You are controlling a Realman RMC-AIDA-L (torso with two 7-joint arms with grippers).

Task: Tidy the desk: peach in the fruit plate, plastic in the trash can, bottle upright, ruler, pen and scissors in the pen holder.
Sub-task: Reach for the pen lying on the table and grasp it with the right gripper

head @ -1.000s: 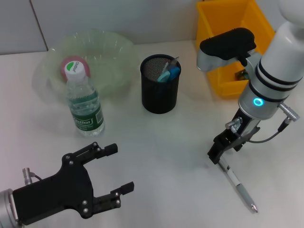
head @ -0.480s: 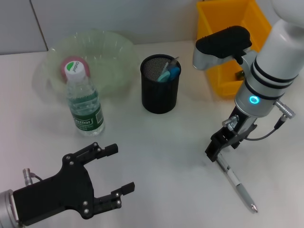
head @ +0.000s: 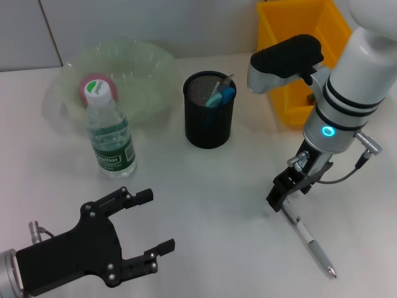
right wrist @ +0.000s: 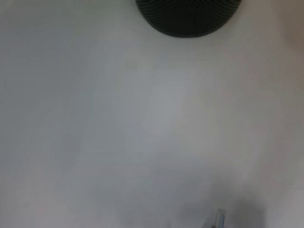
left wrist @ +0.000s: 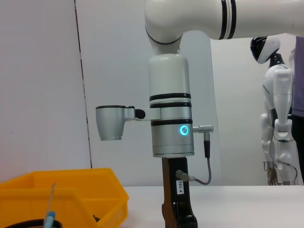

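One light, stiff, slippery pen [head: 309, 239] lies on the table [head: 205, 186]; my right gripper [head: 280, 200] is open at its upper end.

Right gripper [head: 280, 200] covers the pen's [head: 310, 242] upper end, fingers unreadable; bottle [head: 110, 138] hides part of the peach [head: 93, 82]; yellow bin [head: 298, 25] cut at the top edge; pen holder [right wrist: 188, 16] cropped, blurred in the right wrist view.

Black wire-mesh pen holder [head: 209, 109], clear glossy plastic bottle [head: 110, 135], smooth matt white desk [head: 205, 186].
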